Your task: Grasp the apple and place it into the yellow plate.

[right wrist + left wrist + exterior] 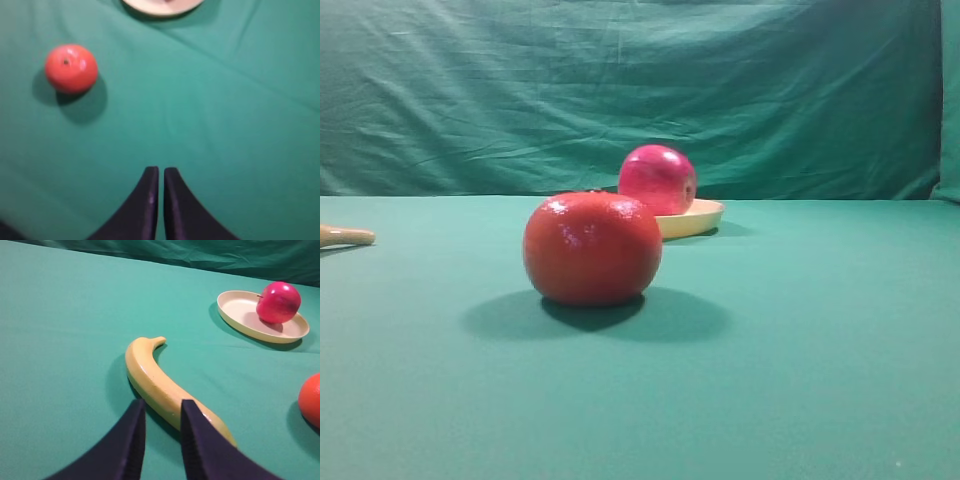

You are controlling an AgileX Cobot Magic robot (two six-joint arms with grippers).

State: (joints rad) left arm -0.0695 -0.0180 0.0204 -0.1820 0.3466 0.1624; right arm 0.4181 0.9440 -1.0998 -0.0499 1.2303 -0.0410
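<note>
The crimson-pink apple (658, 178) sits in the pale yellow plate (695, 220) at the back of the table, with nothing holding it. In the left wrist view the apple (278, 301) rests on the right part of the plate (240, 310). My left gripper (162, 402) is far from it, low over a banana, with a gap between its dark fingers and nothing gripped. My right gripper (161, 170) is shut and empty over bare cloth. Only the plate's rim (160, 5) shows at the top edge of the right wrist view. Neither gripper appears in the exterior high view.
An orange-red, tomato-like fruit (592, 248) stands in front of the plate, seen also as the fruit (71, 68) ahead and left of my right gripper. A yellow banana (155, 380) lies under the left gripper. Green cloth covers the table and backdrop.
</note>
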